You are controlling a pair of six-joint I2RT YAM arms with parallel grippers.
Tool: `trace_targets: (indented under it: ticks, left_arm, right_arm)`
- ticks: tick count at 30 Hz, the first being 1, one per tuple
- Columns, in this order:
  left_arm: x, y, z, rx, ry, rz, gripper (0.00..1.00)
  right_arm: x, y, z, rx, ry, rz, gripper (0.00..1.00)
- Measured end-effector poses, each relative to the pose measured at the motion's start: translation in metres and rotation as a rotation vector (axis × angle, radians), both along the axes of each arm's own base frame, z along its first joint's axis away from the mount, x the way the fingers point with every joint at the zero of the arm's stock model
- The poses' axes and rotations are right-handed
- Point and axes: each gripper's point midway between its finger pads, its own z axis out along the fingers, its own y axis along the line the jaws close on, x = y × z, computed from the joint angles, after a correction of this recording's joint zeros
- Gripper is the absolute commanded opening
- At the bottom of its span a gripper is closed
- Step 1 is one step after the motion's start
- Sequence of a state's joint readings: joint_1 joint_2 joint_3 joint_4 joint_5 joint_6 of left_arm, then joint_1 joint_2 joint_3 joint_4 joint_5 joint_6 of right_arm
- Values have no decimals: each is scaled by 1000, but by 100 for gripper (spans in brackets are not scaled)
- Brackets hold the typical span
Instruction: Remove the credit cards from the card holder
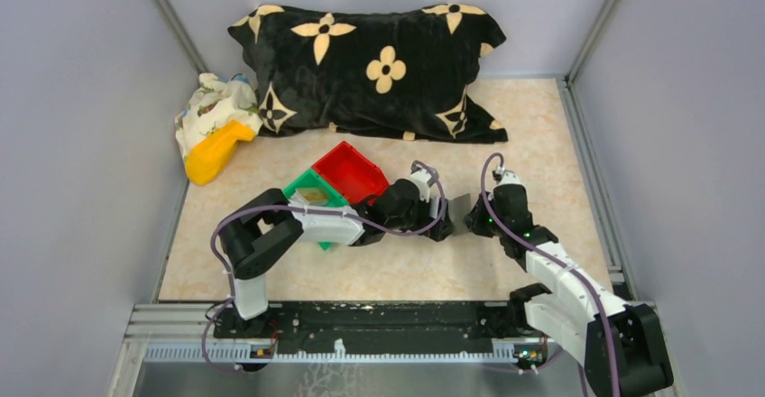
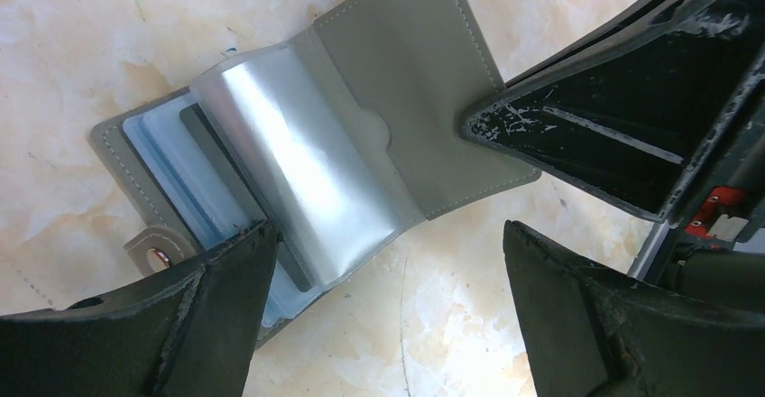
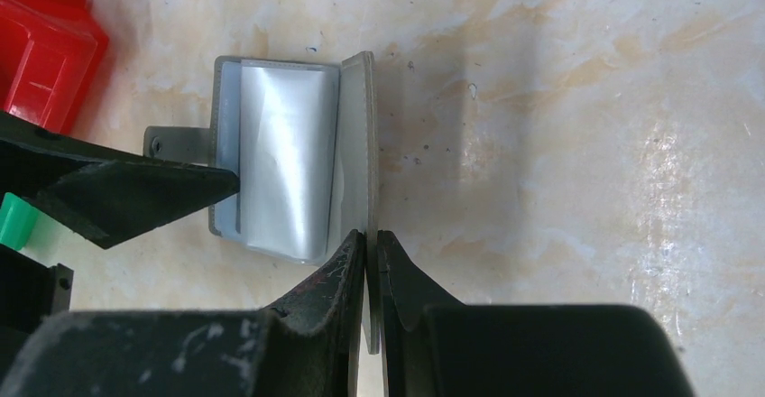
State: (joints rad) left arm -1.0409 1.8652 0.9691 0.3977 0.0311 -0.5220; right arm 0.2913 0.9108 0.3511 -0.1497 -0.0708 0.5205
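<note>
Left tool [image 1: 445, 218] reaches across the bench [image 1: 541, 144], its arm passing over the green bin [image 1: 311, 189] and beside the red bin [image 1: 352, 170], and its fingers are spread wide! In its own wrist view one fingertip [image 2: 257, 239] sits right at the edge of the clear plastic sleeves [image 2: 298, 162], while the other finger hangs apart over bare bench. Between the two tools lies the card holder [image 2: 406, 81], folded open on the bench, grey cover out, snap tab [image 2: 158, 248] poking from its far side. Shiny sleeves fan up from the spine, and a dark card [image 2: 200, 131] shows beneath them, still tucked in the stack. Over to the right: the right tool [image 3: 372, 275] is pressed together on the holder's cover flap, pinching its edge, with the flap standing upright, seen edge-on between the fingers.
</note>
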Motion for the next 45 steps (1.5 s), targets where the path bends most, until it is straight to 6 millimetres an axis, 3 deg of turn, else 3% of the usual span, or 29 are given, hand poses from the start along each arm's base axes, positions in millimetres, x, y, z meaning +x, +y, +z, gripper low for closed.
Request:
trace_targets:
  ticks: [14, 20, 23, 27, 32, 45]
  left_arm:
    - [-7, -11, 1, -35, 40, -45, 100]
    - [-9, -29, 17, -95, 55, -88, 100]
    - [-9, -38, 25, -126, 59, -108, 100]
    - [-10, -42, 18, -129, 87, -121, 100]
    - [-14, -46, 7, -126, 133, -143, 100]
    - [-16, -56, 7, -144, 194, -192, 100]
  right_arm:
    - [-3, 1, -5, 10, 6, 0, 10]
    - [-6, 2, -10, 23, 12, 1, 10]
    - [-7, 3, -11, 32, 15, 0, 16]
    - [-5, 2, -11, 34, 10, -4, 26]
    - [-11, -5, -23, 15, 42, -26, 31]
    - [-12, -16, -19, -21, 20, -55, 32]
